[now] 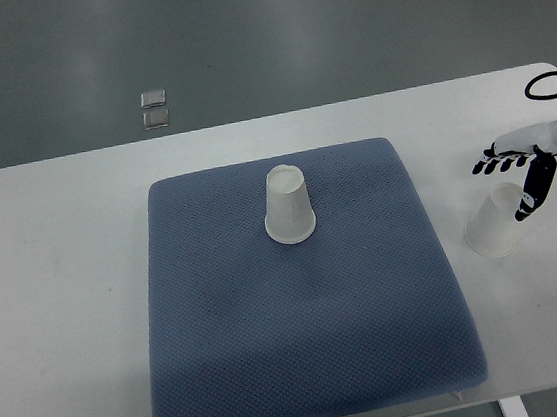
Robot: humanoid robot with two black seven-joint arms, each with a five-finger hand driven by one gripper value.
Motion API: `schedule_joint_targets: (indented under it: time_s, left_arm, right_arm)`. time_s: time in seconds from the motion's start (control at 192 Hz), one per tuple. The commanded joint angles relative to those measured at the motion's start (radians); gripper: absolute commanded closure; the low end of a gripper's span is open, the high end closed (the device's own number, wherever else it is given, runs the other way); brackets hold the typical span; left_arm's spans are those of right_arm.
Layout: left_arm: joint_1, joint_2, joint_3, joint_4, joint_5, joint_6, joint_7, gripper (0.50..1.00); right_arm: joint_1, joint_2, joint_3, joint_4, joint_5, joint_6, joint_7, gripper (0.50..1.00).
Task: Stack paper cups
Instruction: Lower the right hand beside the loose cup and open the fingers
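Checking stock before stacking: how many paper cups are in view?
2. One cup stands upside down on the blue mat; the other is on the table right of it, at the right hand.

One cup (288, 205) stands upside down near the back of the blue cushion (317, 365), open cushion all around it; a second cup (495, 223) on the bare table (67, 293) is partly hidden by the open right hand (518, 171).
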Motion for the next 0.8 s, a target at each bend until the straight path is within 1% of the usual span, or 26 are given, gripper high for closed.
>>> schedule_joint_targets:
  time_s: [0.0, 0.083, 0.276, 0.396, 0.694, 0.793]
  left_arm:
    - [0.0, 0.0, 0.0, 0.0, 0.0, 0.0, 0.0, 0.5]
    - [0.0, 0.0, 0.0, 0.001, 0.0, 0.0, 0.0, 0.5]
    - [0.0, 0.0, 0.0, 0.001, -0.002, 0.0, 0.0, 0.5]
    - [0.0, 0.0, 0.0, 0.001, 0.0, 0.0, 0.0, 0.5]
    - [0.0, 0.0, 0.002, 0.001, 0.0, 0.0, 0.0, 0.5]
    - [0.0, 0.0, 0.002, 0.001, 0.0, 0.0, 0.0, 0.5]
  right_arm:
    - [-0.022, 0.013, 0.0, -0.004, 0.0, -0.029, 0.0, 0.572]
    - [-0.042, 0.028, 0.0, -0.015, -0.002, -0.05, 0.0, 0.572]
    - [-0.064, 0.045, 0.0, -0.022, -0.003, -0.061, 0.0, 0.574]
    - [-0.084, 0.053, 0.0, -0.029, -0.005, -0.093, 0.0, 0.579]
    - [-0.093, 0.053, 0.0, -0.035, -0.006, -0.096, 0.0, 0.591]
    - [-0.093, 0.053, -0.001, -0.035, -0.006, -0.096, 0.002, 0.605]
